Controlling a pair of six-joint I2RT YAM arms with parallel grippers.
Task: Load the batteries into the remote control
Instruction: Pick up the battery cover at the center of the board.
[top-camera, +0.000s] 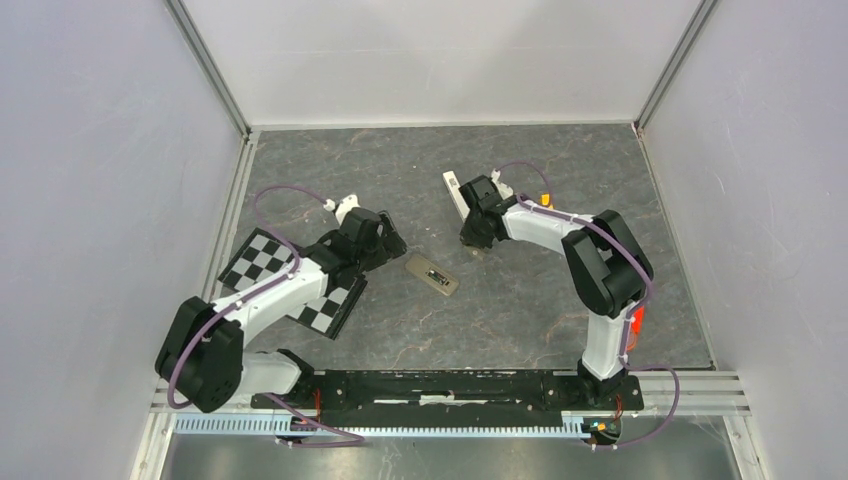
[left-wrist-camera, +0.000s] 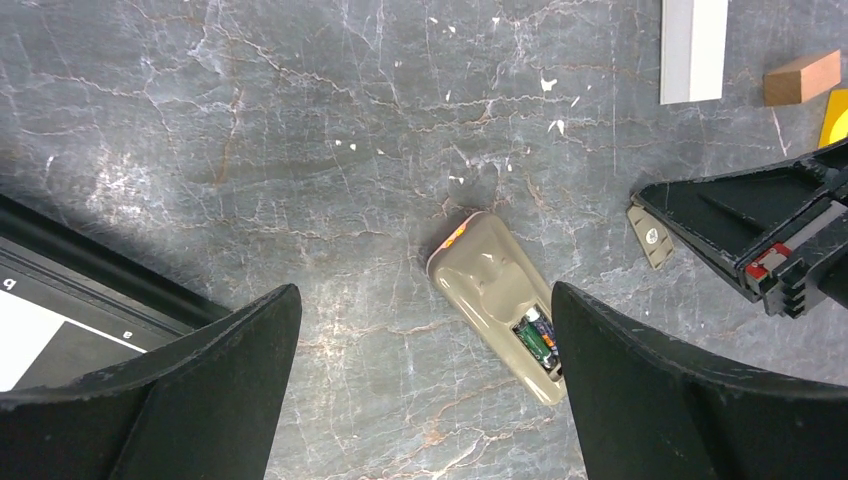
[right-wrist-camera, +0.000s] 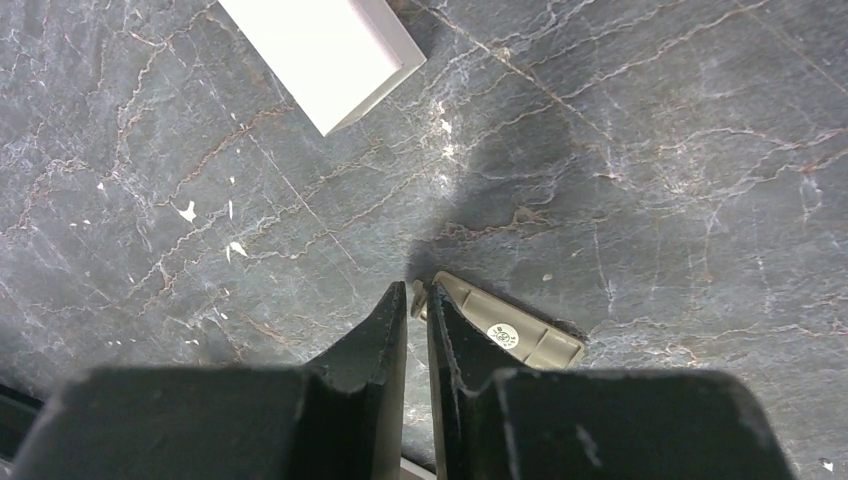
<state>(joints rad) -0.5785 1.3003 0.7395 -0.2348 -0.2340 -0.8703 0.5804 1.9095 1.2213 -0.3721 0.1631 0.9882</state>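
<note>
Batteries (left-wrist-camera: 540, 340) seem seated in the remote control (left-wrist-camera: 495, 290), which lies back-up beneath my released left claw (left-wrist-camera: 425, 295). My right claw (right-wrist-camera: 418, 300) is almost clenched at the battery cover's (right-wrist-camera: 515, 335) corner; I cannot tell whether it has a grip. Next, I judge, comes lifting and aligning it.
</note>
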